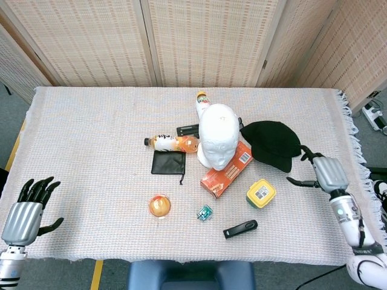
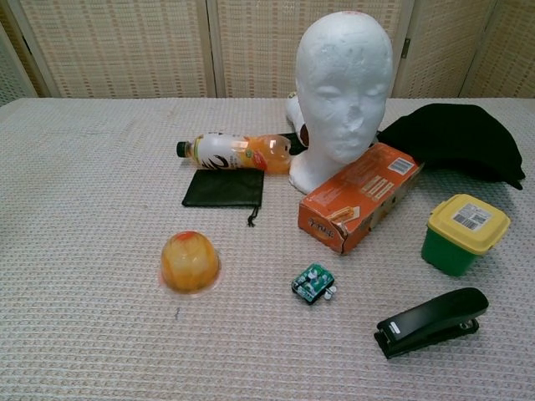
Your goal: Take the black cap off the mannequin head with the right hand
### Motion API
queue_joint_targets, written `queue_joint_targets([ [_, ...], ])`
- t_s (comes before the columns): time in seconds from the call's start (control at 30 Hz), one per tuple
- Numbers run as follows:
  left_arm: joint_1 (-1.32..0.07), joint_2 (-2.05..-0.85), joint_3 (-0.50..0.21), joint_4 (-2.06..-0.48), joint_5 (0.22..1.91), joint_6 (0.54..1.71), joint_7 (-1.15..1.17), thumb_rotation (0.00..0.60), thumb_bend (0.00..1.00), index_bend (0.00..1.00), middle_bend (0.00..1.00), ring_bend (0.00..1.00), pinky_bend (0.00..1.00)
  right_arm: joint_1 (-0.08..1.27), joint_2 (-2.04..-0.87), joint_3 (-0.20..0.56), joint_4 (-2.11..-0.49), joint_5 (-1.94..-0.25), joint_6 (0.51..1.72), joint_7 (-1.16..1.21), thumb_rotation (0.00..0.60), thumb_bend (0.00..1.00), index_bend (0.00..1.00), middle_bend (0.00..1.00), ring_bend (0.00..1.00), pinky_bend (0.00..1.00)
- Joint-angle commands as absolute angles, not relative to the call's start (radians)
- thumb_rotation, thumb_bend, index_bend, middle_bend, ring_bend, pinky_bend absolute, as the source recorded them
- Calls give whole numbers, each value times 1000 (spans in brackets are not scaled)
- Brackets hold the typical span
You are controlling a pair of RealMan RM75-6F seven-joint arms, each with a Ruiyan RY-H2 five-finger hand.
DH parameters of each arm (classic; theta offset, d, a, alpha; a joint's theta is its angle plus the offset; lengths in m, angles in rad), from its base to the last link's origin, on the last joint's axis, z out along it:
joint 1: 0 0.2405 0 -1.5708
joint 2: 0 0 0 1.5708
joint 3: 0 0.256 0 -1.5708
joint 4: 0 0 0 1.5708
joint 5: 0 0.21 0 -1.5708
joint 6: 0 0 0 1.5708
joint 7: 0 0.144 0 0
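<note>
The black cap (image 1: 273, 144) (image 2: 456, 139) lies on the table to the right of the white mannequin head (image 1: 218, 135) (image 2: 344, 82), whose crown is bare. In the head view my right hand (image 1: 325, 172) hangs just right of the cap, apart from it, fingers spread and holding nothing. My left hand (image 1: 27, 209) is held above the table's front left corner, fingers apart and empty. Neither hand shows in the chest view.
An orange box (image 1: 228, 170) leans against the head's base, with a drink bottle (image 1: 171, 143), a black pouch (image 1: 167, 162), and a second bottle (image 1: 202, 103) around it. A yellow-lidded green tub (image 1: 260, 193), black stapler (image 1: 240, 229), orange dome (image 1: 159, 206) and small green part (image 1: 204, 212) lie nearer.
</note>
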State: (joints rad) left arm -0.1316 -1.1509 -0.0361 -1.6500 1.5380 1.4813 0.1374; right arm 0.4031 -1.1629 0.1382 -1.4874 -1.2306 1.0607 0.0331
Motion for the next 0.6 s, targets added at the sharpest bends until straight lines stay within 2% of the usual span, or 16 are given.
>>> queue_joint_targets([
  [0.03, -132, -1152, -41, -1646, 1532, 1484, 135, 600, 201, 178, 129, 134, 93, 307, -1104, 94, -1588, -1301, 1203, -2, 319, 195, 192, 374, 337, 551],
  [0.2, -132, -1154, -46, -1644, 1530, 1487, 132, 600, 202, 178, 129, 134, 93, 215, -1074, 46, -1660, -1381, 1344, -16, 329, 216, 209, 379, 340, 559],
  [0.4, -132, -1165, -48, -1641, 1529, 1491, 133, 600, 201, 178, 129, 134, 93, 108, -1097, 6, -1661, -1477, 1524, -23, 330, 216, 212, 379, 337, 559],
  [0.6, -135, -1179, -51, -1634, 1529, 1492, 134, 600, 201, 177, 129, 134, 93, 68, -1115, -2, -1652, -1515, 1580, -31, 331, 216, 214, 379, 337, 559],
])
